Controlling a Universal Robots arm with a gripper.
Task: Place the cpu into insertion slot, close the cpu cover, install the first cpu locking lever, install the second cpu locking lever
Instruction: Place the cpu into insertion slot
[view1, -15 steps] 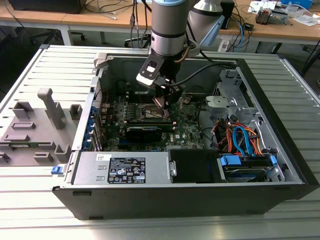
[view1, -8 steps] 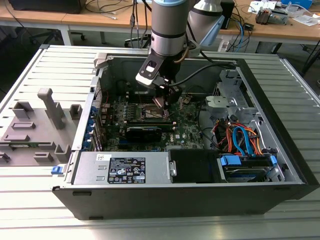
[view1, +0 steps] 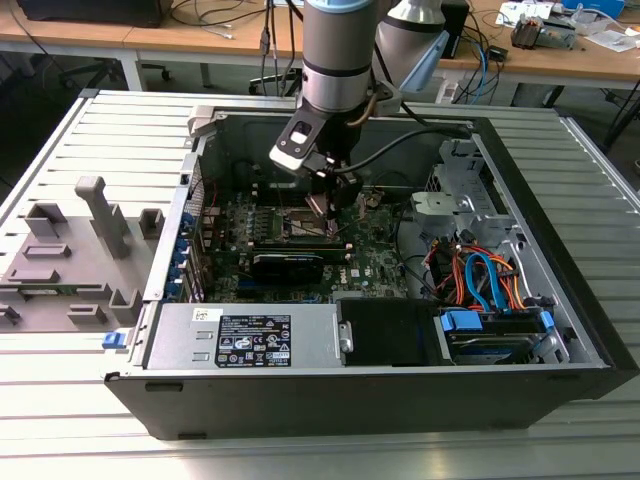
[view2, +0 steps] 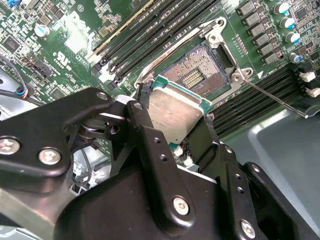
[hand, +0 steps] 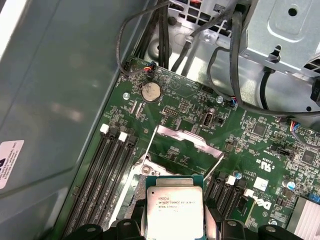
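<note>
My gripper (view1: 328, 200) is inside the open computer case and is shut on the cpu (view2: 175, 112), a flat square chip with a silvery top, one black finger (view2: 144, 125) on each side. The cpu (hand: 174, 207) hangs slightly tilted just above the insertion slot (view2: 197, 75), whose dark pin field and metal rim are partly uncovered beside the chip. The cpu cover (hand: 187, 137) stands swung open at the socket's edge. Two thin wire locking levers (hand: 150, 145) (hand: 216, 164) stick up unlatched on either side.
Long black memory slots (view2: 150, 40) flank the socket. A long black card (view1: 288, 262) lies nearer the power supply (view1: 250, 335). Cables (view1: 480, 275) and a drive cage (view1: 480, 200) fill the exterior view's right. A grey fixture (view1: 70, 250) sits outside the case.
</note>
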